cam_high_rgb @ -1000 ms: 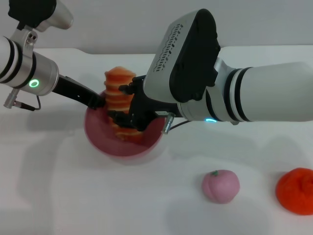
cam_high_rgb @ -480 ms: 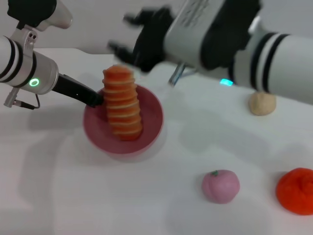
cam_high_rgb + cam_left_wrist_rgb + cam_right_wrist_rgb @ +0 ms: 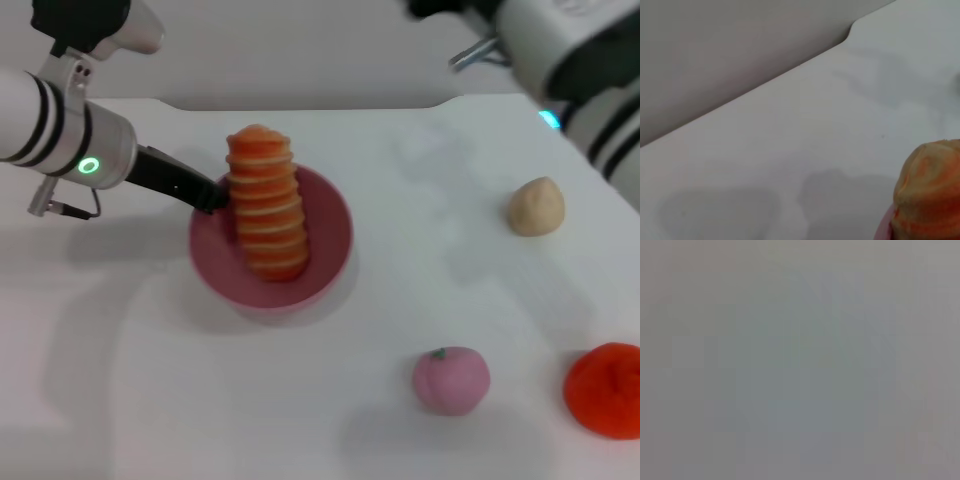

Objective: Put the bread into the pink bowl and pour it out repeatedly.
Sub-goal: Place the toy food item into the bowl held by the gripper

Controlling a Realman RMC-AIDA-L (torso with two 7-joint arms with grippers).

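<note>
- A white table (image 3: 150, 400) fills the view, with a pale wall behind.
- The bread (image 3: 268, 205) stands on end inside the pink bowl (image 3: 330, 225), leaning on its far wall.
- The left gripper (image 3: 213, 198) pinches the bowl's rim, closed on it.
- The right gripper is raised at the far right edge; its fingers cannot be made out.
- Placing looks done; next, slide the bowl to the right.
</note>
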